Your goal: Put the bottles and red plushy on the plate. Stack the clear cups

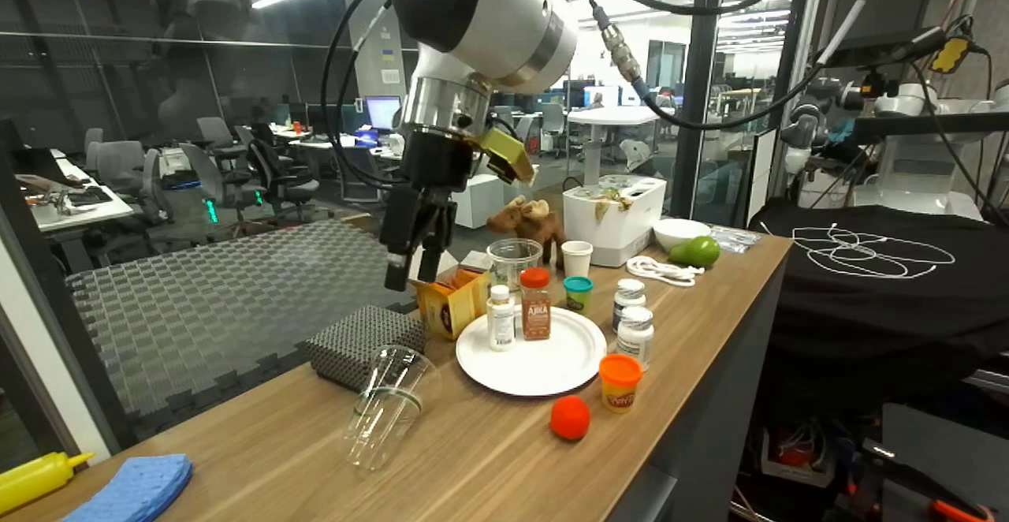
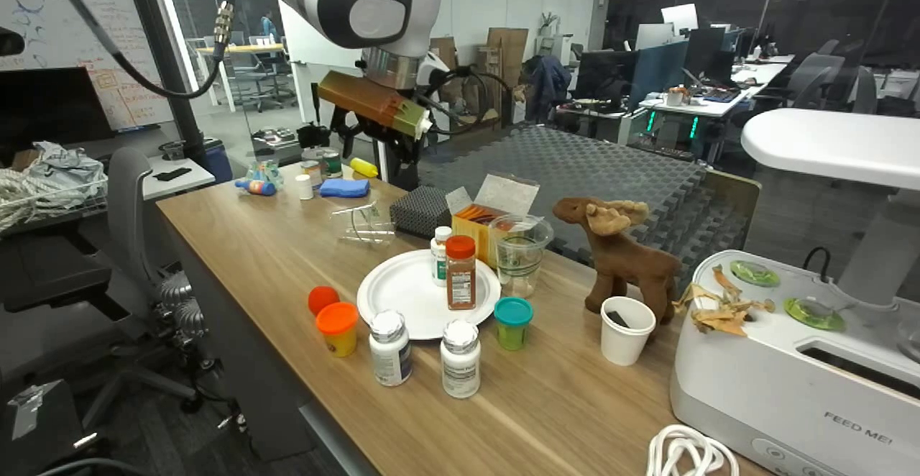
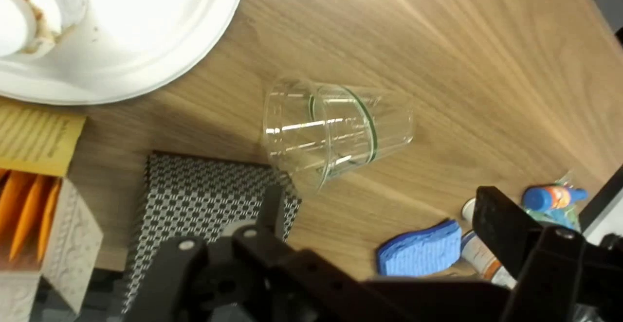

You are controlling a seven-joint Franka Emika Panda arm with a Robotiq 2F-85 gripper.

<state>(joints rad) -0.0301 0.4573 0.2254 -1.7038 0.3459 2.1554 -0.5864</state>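
Two bottles (image 1: 536, 313) on plate (image 1: 556, 368), clear cup (image 3: 338, 130) sideways

In an exterior view, the plate (image 1: 556, 368) bears an Ajika bottle (image 1: 536, 318) and, toward its left, a pill bottle (image 1: 501, 321). Right of the plate stand a second pill bottle (image 1: 629, 301) and, nearer, a third pill bottle (image 1: 635, 338). At its front right stands a Play-Doh tub (image 1: 620, 386); the plushy (image 1: 570, 418) lies in front. At the plate's front left, a plastic cup (image 1: 388, 410) lies on its side. Behind the plate stand another plastic cup (image 1: 512, 256), a small tub (image 1: 578, 297), a paper cup (image 1: 577, 260) and a toy moose (image 1: 534, 225). At its back left is a box (image 1: 443, 317) holding packets (image 1: 454, 280).
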